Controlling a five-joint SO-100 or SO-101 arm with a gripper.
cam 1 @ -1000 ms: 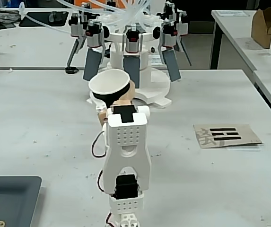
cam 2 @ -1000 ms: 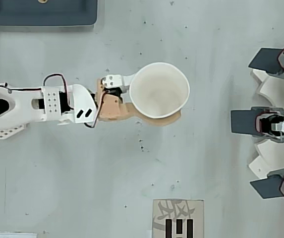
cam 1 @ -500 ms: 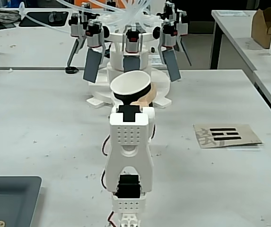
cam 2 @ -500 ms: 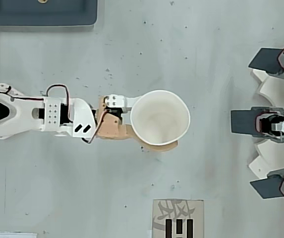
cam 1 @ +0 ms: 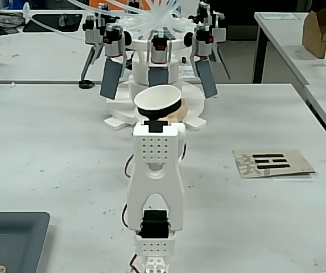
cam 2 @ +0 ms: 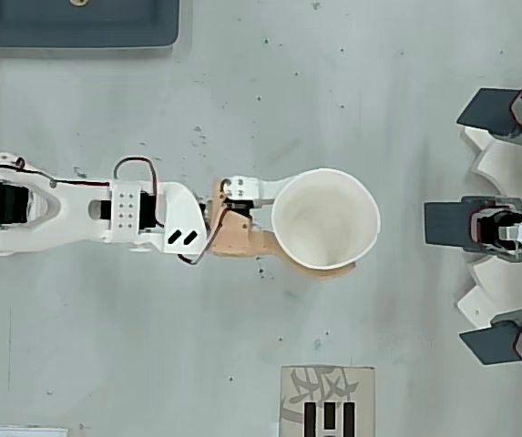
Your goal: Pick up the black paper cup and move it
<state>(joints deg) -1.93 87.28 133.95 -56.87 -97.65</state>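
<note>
The black paper cup [cam 1: 157, 101] stands upright with its mouth up, just beyond the top of the white arm in the fixed view. Its black wall shows under the white rim. From overhead only the cup's white inside [cam 2: 326, 218] shows. My gripper [cam 2: 327, 226] is shut on the cup, a white finger on one side and a tan finger [cam 2: 320, 268] on the other. In the fixed view the gripper [cam 1: 159, 115] is mostly hidden behind the arm. Whether the cup's base touches the table is hidden.
A white device with several grey paddles [cam 1: 158, 62] stands right behind the cup, at the right edge overhead [cam 2: 502, 223]. A card with black bars [cam 1: 273, 162] lies to the right. A dark grey tray [cam 1: 9, 239] sits at the near left.
The arm has carried the cup from left of centre to the middle in the fixed view, then stretched out further toward the paddle device.
</note>
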